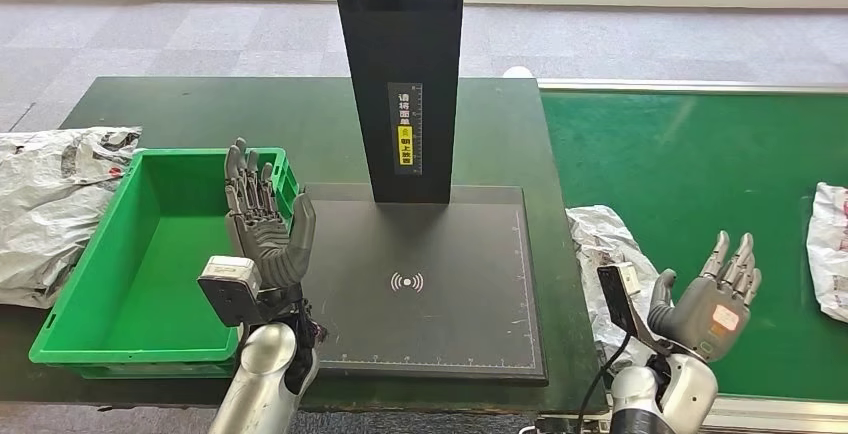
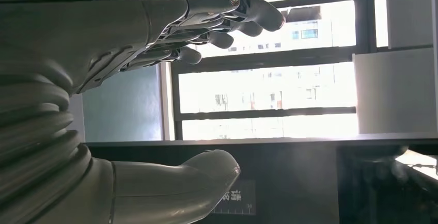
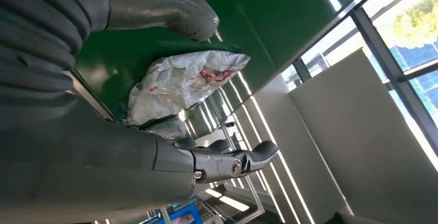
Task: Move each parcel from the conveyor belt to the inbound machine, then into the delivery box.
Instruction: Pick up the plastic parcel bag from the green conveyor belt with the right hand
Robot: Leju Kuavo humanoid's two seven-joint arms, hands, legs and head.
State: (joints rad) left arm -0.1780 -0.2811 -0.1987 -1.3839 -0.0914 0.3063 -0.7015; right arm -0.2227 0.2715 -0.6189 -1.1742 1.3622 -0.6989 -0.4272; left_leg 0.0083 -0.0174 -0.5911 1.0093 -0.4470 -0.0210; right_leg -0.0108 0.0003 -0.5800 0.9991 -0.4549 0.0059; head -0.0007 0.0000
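Far left: 1 crumpled grey poly bag (image 1: 55, 204) on the dark surface (image 1: 300, 119), touching the outer wall of the green delivery box (image 1: 75, 299); box holds nothing.

Left robot hand (image 1: 265, 219) raised upright over the box's right rim, fingers spread wide, nothing in it. Left wrist view agrees: thumb and fingers well apart against the windows.

Centre: inbound machine (image 1: 440, 274), 1 black scan pad with a tall black post; pad bare.

Right of the pad: 1 parcel (image 1: 600, 254), wrinkled grey-white mailer, at the near-left edge of the green conveyor belt (image 1: 690, 154), just beside the right robot hand (image 1: 715, 299). That hand is open-palmed, fingers fanned, holding nothing. Right wrist view shows a mailer (image 3: 181, 82) between thumb and fingers, untouched.

Far right: 1 more parcel (image 1: 828, 249), cut by the frame edge.

Count: 3 bags, 2 on the belt.

Handling, judged: light, limp, slick film; will sag and slide. Best taken across the bulkiest middle, pinching a fold.
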